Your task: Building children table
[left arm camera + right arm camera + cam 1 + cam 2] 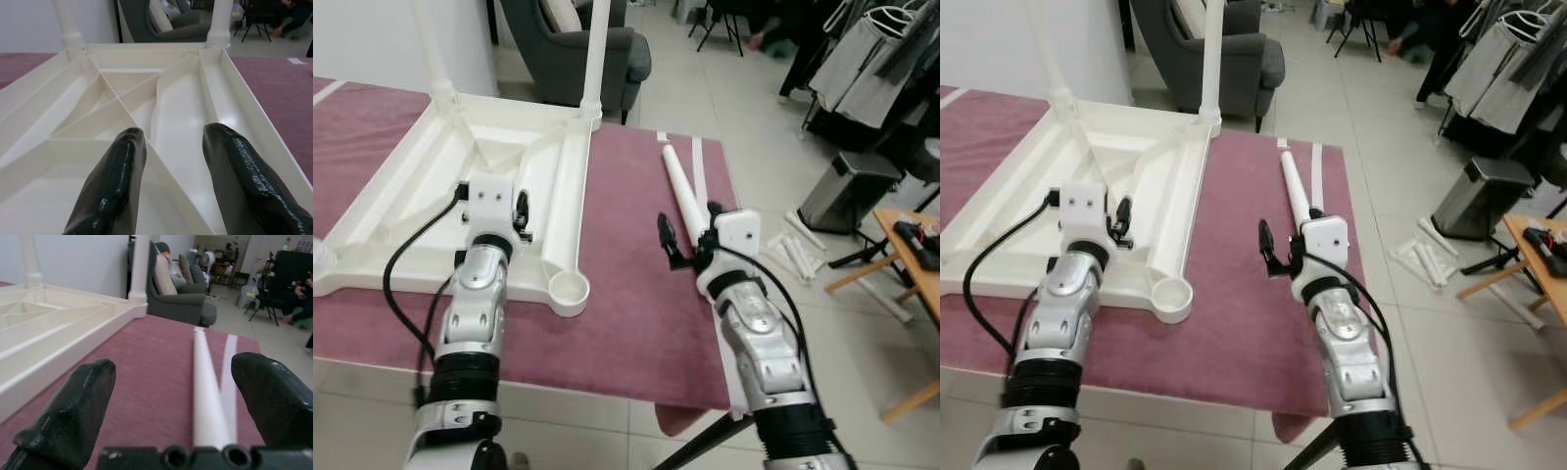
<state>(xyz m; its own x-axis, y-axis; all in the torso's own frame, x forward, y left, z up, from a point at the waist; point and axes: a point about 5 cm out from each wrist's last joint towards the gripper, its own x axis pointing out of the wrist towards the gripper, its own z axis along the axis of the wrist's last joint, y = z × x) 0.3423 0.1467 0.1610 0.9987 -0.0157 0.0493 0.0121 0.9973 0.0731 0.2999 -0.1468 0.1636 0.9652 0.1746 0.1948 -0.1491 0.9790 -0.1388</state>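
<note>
Maroon cloth (636,294) covers the work surface, and the white children's table top (431,186) lies on it upside down, ribbed underside up, toward ten o'clock from where the robot stands. Two white legs are already standing in its far corners: one (433,49) at about eleven o'clock, the other (595,54) nearer twelve. The near corner socket (570,287) is an open round cup with nothing in it.

Over the ribbed underside hangs the left gripper (171,161), its two black fingers (115,181) spread apart with nothing between them, pointing toward the far rail.

A loose white leg (683,196) lies flat on the cloth at about one o'clock, running away from the robot, beside a pale strip along the cloth's right edge. The right gripper (171,401) hovers well above that leg, fingers (73,406) wide open, not pinching it.

Beyond the table stands a grey armchair (578,44). On the tiled floor at three o'clock lie more white parts (798,255) near a grey bin (847,191), and the corner of a wooden table (911,255) shows at the edge.
</note>
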